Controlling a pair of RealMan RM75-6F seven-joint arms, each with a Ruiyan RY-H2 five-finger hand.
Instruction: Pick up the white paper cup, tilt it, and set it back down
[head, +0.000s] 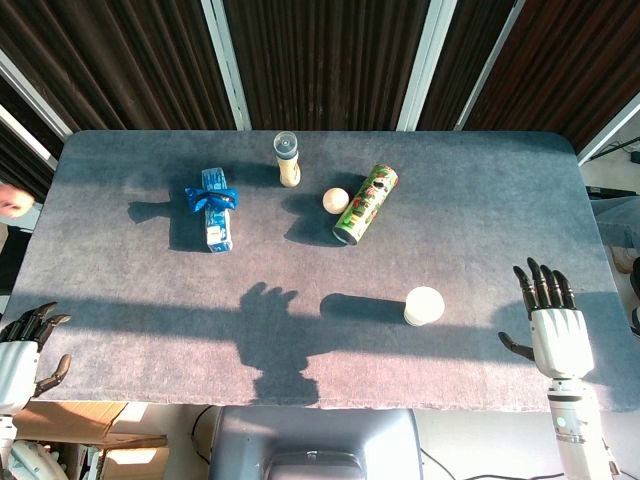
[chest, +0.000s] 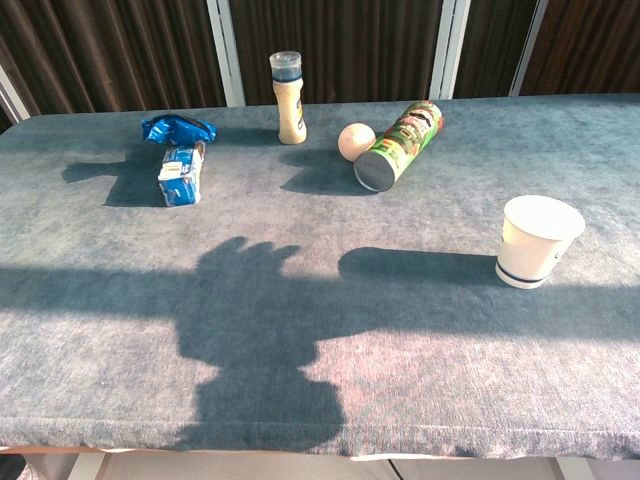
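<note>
The white paper cup stands upright on the blue-grey table, right of centre near the front. My right hand hovers to the right of the cup, apart from it, fingers spread and holding nothing. At the front left corner my left hand also holds nothing, its fingers apart. The chest view shows neither hand.
Behind the cup a green snack can lies on its side with a small pale ball beside it. A spice bottle stands upright at the back centre. A blue-and-white packet lies at the back left.
</note>
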